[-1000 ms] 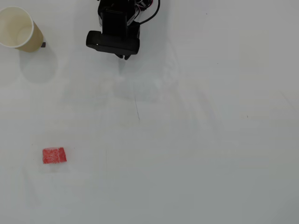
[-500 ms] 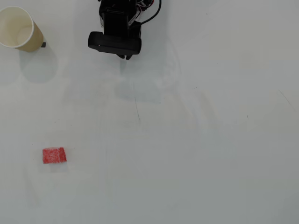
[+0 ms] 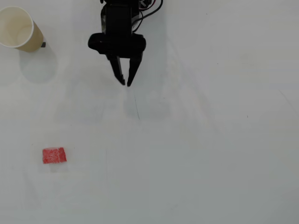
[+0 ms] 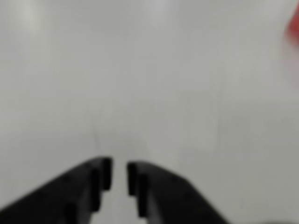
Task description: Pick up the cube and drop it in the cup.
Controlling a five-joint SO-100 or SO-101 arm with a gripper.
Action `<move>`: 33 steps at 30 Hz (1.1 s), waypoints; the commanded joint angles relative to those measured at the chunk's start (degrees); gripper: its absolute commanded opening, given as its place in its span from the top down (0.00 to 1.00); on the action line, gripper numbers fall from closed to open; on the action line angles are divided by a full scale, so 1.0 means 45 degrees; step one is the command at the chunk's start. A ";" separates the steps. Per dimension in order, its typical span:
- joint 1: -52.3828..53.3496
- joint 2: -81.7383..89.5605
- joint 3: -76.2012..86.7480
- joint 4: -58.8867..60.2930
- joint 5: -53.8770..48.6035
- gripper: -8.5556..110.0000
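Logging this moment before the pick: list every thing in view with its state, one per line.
cube: lying flat on the table, untouched, far from the gripper.
cup: upright, mouth open, nothing visible inside.
gripper: holding nothing, fingertips nearly together with a narrow gap, pointing over bare table.
table: white, bare apart from these.

Bright, even light washes my counter (image 3: 210,154) to a pale grey-white in the overhead view, which is sharp from edge to edge. Shadows are soft: a faint grey patch lies below the cup (image 3: 19,28), another spreads under my end effector (image 3: 125,84), and a dim one hugs the cube (image 3: 54,155). My wrist view is blurred throughout; my black fingers (image 4: 100,179) have smeared edges, and the cube (image 4: 294,23) is only a red smudge at the right edge.
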 commanded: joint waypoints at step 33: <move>0.4688 0.0391 0.0449 -0.3398 -0.0508 0.92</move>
